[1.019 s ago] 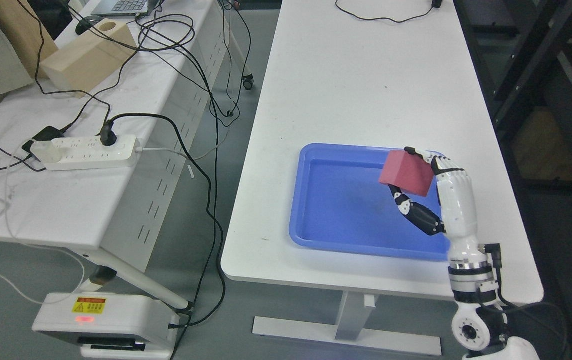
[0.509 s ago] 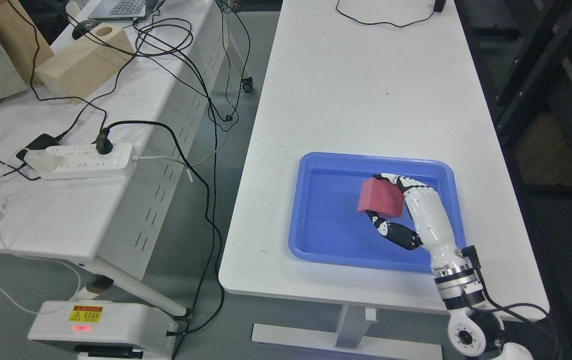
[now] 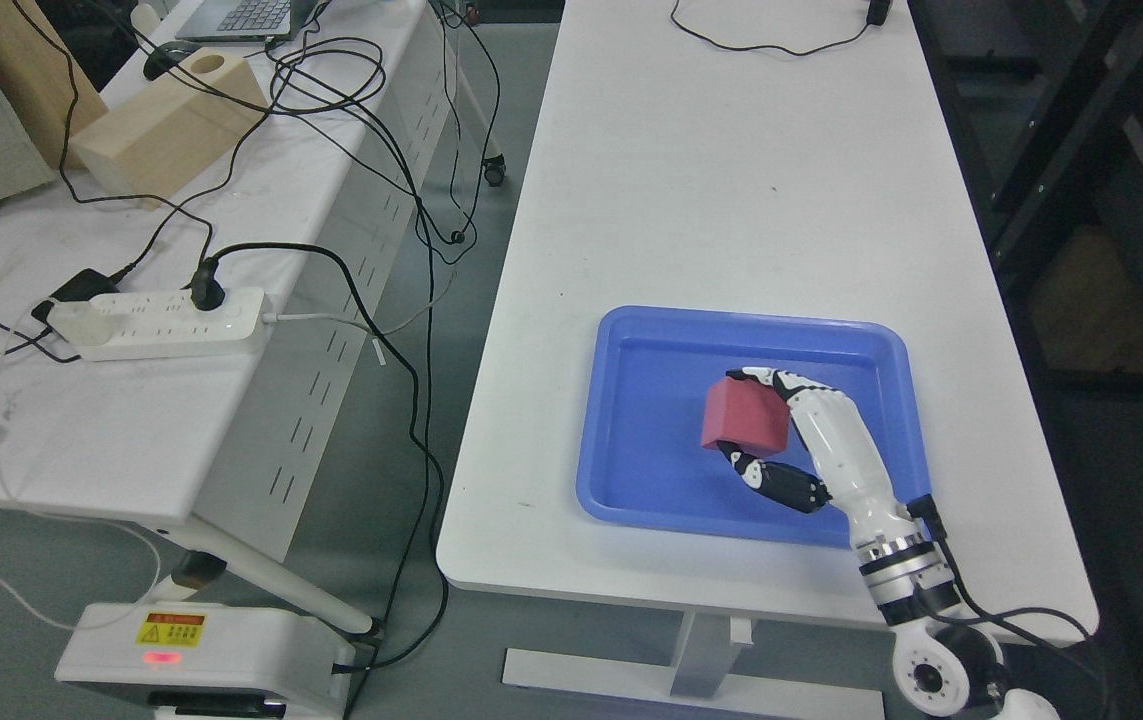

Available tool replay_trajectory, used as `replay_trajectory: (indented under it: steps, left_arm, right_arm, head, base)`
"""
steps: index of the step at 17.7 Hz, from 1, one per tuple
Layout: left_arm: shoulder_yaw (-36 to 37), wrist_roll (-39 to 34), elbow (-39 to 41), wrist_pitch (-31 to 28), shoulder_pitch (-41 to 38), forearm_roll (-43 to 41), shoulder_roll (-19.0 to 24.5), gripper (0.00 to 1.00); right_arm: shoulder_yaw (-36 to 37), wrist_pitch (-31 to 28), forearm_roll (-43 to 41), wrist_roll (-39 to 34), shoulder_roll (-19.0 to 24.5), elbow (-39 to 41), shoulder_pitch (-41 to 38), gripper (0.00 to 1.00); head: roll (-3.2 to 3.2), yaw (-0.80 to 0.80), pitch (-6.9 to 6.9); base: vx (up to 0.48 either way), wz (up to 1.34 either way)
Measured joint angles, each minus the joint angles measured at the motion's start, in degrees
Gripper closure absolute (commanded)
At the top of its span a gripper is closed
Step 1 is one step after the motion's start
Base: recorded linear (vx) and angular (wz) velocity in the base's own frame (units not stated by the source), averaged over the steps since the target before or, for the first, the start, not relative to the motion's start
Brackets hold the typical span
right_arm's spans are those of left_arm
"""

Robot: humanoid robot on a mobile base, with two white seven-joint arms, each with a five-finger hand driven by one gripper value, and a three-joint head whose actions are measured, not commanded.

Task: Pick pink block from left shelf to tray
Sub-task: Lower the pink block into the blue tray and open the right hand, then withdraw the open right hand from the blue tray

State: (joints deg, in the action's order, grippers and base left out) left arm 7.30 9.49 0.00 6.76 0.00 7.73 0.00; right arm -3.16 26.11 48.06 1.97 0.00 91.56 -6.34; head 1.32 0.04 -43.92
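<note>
The pink block (image 3: 743,417) is a reddish-pink cube held low over the floor of the blue tray (image 3: 631,455), near its middle. My right hand (image 3: 753,425) comes in from the lower right and is shut on the block, white fingers (image 3: 776,380) over its top edge and the black thumb (image 3: 781,484) below it. Whether the block touches the tray floor cannot be told. The left arm does not show.
The tray lies near the front edge of a white table (image 3: 731,180). A black cable (image 3: 761,40) runs across its far end. Left of a floor gap stands another table with a power strip (image 3: 161,322), cables and wooden blocks (image 3: 166,120).
My right hand has carried the block from above the tray's far right rim down and leftward into the tray's middle. The camera tilted slightly between the earliest frame and now.
</note>
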Motion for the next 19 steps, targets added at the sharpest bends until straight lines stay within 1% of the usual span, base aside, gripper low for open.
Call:
replay_trajectory:
  steps: [8,11,13,16,19]
  left_arm:
    - [0.0,0.0,0.0,0.0,0.0,0.0,-0.01,0.0]
    - [0.0,0.0,0.0,0.0,0.0,0.0,-0.01,0.0]
    - [0.0,0.0,0.0,0.0,0.0,0.0,-0.01,0.0]
    - [0.0,0.0,0.0,0.0,0.0,0.0,-0.01,0.0]
    - [0.0,0.0,0.0,0.0,0.0,0.0,-0.01,0.0]
  right_arm:
    - [-0.16,-0.01,-1.33,-0.68,0.0,-0.23,-0.06,0.4]
    - [-0.28,-0.01,-1.61,-1.1,0.0,-0.4,-0.05,0.26]
    - [-0.39,-0.03,-2.28,-1.49,0.0,-0.53,-0.04,0.23]
    - [-0.53,-0.12,-3.88,-2.42,0.0,-0.7,-0.02,0.21]
    - [-0.62,-0.16,-5.1,-3.22,0.0,-0.84,-0.03,0.09]
  head:
    - [0.0,0.0,0.0]
    - [0.0,0.0,0.0]
    - [0.0,0.0,0.0]
    - [0.0,0.0,0.0]
    - [0.0,0.0,0.0]
  base:
    - [0.0,0.0]
    - [0.0,0.0]
    - [0.0,0.0]
    - [0.0,0.0]
    - [0.0,0.0]
